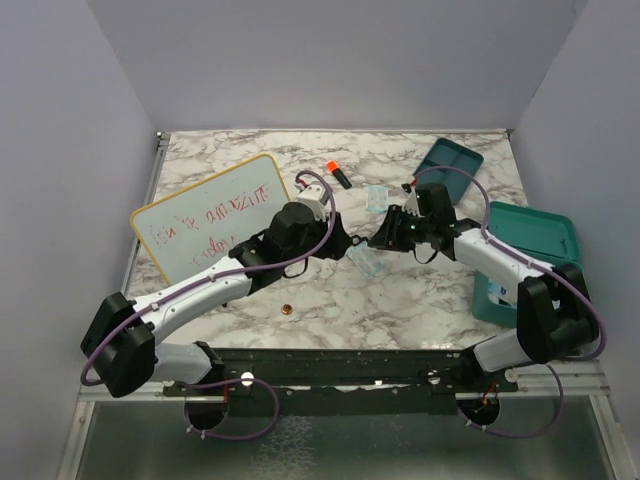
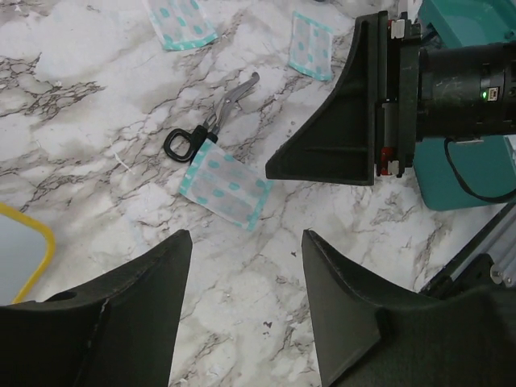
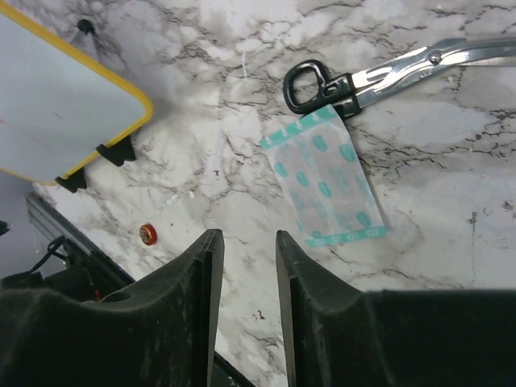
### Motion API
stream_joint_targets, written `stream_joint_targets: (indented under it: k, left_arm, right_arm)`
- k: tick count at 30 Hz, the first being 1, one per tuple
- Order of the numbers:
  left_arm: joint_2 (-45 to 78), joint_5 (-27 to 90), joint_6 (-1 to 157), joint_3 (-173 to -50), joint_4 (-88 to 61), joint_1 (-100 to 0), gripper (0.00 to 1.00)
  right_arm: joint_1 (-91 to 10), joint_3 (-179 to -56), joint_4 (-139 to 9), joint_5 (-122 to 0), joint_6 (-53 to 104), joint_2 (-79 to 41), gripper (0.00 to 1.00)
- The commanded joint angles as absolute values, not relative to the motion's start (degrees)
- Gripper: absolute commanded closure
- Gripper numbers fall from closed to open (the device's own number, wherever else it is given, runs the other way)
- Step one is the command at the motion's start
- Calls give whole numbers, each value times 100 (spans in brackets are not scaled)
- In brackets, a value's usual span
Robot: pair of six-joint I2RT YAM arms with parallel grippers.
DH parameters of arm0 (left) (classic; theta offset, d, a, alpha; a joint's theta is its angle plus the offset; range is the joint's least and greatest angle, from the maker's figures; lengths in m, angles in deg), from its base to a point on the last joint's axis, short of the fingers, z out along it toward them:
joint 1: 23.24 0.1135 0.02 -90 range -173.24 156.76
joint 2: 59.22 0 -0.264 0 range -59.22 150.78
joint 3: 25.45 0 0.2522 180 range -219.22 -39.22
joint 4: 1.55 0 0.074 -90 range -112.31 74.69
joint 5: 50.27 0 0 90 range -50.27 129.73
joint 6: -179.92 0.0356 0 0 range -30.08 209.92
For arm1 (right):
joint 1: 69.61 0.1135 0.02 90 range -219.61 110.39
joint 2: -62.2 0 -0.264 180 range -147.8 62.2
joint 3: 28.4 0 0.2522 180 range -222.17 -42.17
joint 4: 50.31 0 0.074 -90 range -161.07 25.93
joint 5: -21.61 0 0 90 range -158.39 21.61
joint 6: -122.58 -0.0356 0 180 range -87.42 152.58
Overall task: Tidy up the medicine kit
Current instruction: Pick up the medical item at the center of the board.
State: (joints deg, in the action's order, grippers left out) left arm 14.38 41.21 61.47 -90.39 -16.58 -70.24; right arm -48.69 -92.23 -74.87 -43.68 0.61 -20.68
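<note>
Since both arms crowd one spot mid-table, the step in hand looks like a pouch pickup for the medicine kit (image 1: 535, 232). It sits, lid apparently up, at the table's rt edge, abt 3 o'clock from the right gripper (image 1: 388, 235) and well apart. Its tray insert (image 1: 450, 158) lies separate at abt 1 o'clock.

The left gripper (image 2: 246, 242) has jaws spread wide w/ nothing held. The right gripper's jaws are only a slit apart, nothing btwn them.

The pouch (image 3: 329, 177) lies flat at 1 o'clock of the right fingertips in the wrist view, near but untouched. The scissors (image 3: 379, 72) touch its far corner w/ a black ring.

To do this well, prob. only one arm should commit and the other hang back. It should open wider, come in low, and pinch the pouch's free near edge so the scissors don't drag along.
</note>
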Motion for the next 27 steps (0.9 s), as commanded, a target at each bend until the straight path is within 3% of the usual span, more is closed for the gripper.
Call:
stream_joint_targets:
  k: [1, 8, 14, 27]
  left_arm:
    - [1559, 4253, 6243, -9170, -1689, -7055, 44]
    - [2204, 4085, 6162, -9278, -1553, -7053, 70]
    - [2842, 3909, 6169, -9572, -1485, -7057, 98]
    - [4212, 3526, 5748, -10207, -1369, -6840, 100]
  right_arm:
    - [-4878, -9075, -7751, -4756, 178, -2191, 60]
    - [-5317, -8482, -7198, -4572, -215, -2328, 47]
    - [-5476, -8153, -6761, -4211, -361, -2480, 44]
    - [-5484, -7598, -5547, -4190, -980, -2680, 44]
